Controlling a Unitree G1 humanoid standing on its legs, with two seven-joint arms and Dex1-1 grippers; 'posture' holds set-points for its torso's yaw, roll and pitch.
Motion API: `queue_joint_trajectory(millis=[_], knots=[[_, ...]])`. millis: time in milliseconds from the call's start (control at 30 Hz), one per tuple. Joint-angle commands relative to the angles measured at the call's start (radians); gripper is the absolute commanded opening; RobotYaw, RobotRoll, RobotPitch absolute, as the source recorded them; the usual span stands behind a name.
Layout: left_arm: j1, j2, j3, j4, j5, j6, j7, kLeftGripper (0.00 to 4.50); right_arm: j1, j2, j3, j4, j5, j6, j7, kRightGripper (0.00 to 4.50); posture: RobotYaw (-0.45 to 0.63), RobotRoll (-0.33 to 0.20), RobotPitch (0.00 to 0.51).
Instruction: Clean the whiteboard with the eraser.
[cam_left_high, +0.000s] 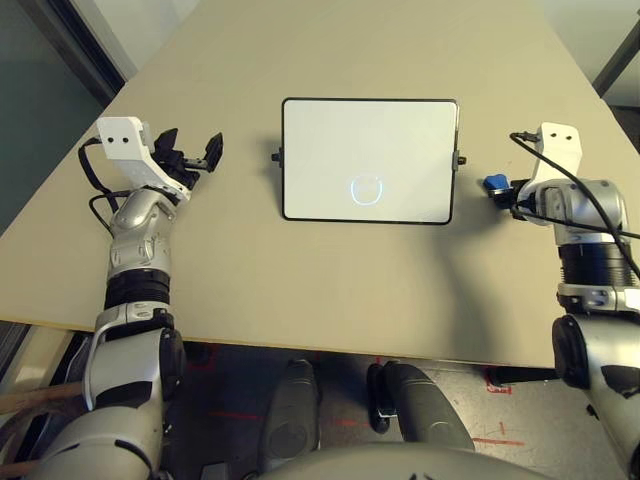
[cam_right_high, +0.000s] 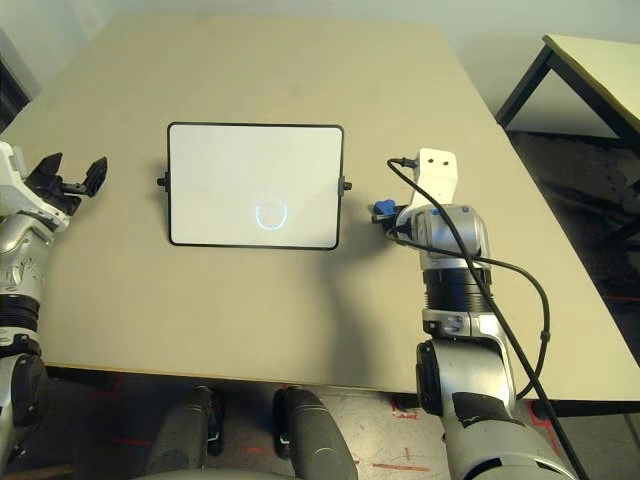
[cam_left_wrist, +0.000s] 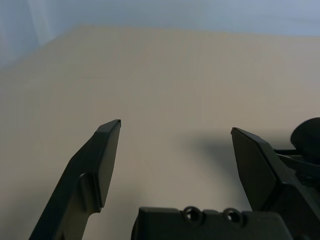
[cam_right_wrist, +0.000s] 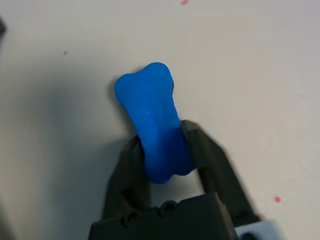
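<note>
1. I see the eraser (cam_right_wrist: 155, 125) clamped at its pinched waist between the two black fingers (cam_right_wrist: 127, 175) of my right end effector (cam_right_wrist: 162, 150). Most of the blue block sticks out past the fingertips, over bare worktop (cam_left_high: 300, 290).
2. In the head views the eraser (cam_left_high: 494, 183) shows as a small blue tip at the front of the right end effector (cam_right_high: 388, 215), pointing toward the whiteboard (cam_left_high: 368, 160).
3. The whiteboard lies flat on the worktop, just beside the right end effector on the side its fingers face; they are near but apart. The board's small side knob (cam_left_high: 460, 159) is the closest part to the eraser.
4. A faint blue ring of light is reflected low on the board, on the half nearer my body.
5. My left end effector (cam_left_high: 192, 155) is on the far side of the board from the right one, well apart from it. Its fingers (cam_left_wrist: 102, 160) are spread wide with nothing between them.
</note>
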Motion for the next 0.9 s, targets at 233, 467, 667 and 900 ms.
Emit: queue_joint_trajectory(millis=[233,467,667,900], knots=[[-0.028,-0.011,-0.012,0.030,0.008,-0.002,-0.005,4.50,0.101,0.020,-0.223,-0.070,0.157,-0.340,-0.031,4.46,-0.04,0.000,0.132],[-0.081,0.025,0.035,0.147,0.039,-0.158,0.139,4.50,0.136,0.018,-0.330,0.184,0.207,-0.915,-0.086,4.46,-0.06,0.000,0.150],[-0.052,0.072,0.069,0.275,0.034,-0.208,0.165,4.50,0.131,-0.023,-0.353,0.556,0.224,-1.305,-0.097,4.46,-0.04,0.000,0.138],[-0.024,0.062,0.075,0.330,0.023,-0.204,0.152,4.50,0.128,-0.041,-0.317,0.738,0.225,-1.457,-0.089,4.46,-0.05,0.000,0.131]])
